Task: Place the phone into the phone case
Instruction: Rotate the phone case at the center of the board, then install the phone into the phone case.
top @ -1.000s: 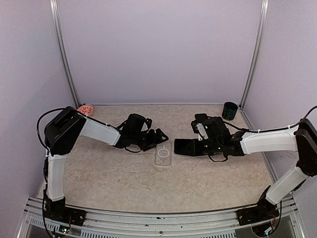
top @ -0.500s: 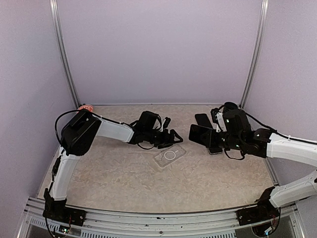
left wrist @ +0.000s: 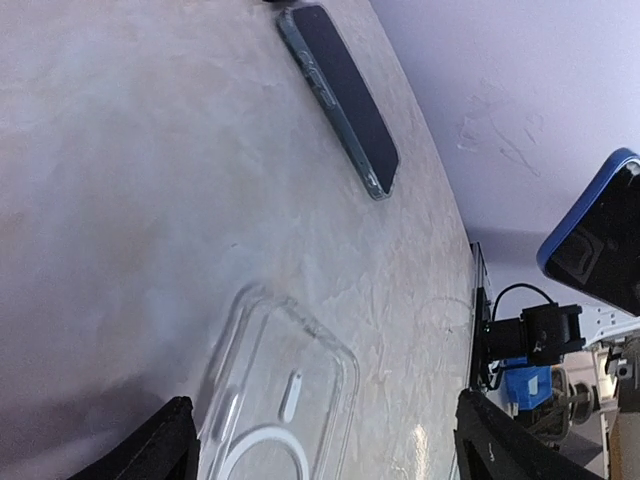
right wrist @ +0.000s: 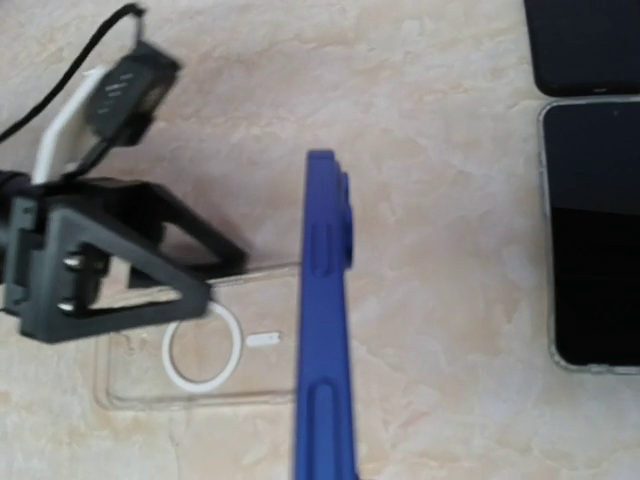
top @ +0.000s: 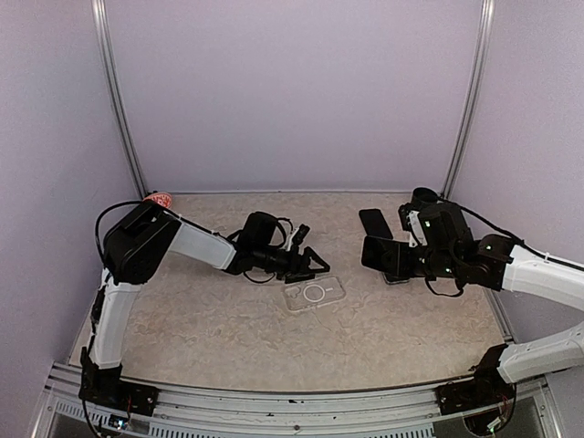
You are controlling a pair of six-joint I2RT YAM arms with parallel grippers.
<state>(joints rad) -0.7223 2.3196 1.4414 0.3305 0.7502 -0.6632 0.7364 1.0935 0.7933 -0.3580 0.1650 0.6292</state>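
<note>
I find the left gripper [top: 306, 263] spread wide and grasping nothing. Its fingers [left wrist: 165, 445] stand either side of the clear phone case [top: 315, 294], which lies flat on the surface [top: 228, 338]; I cannot confirm contact. The right gripper [top: 400, 261] is clenched on the blue phone [top: 381, 253], held on edge off the surface, apart from the case. Dark cup [top: 422, 193] at rear right: contents not visible.

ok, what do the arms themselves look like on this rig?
Left arm and right arm: white tubular links, boxy black joints, thin black cables looping outside. Left end effector and right end effector are black, angular. Green lights on the right wrist.
</note>
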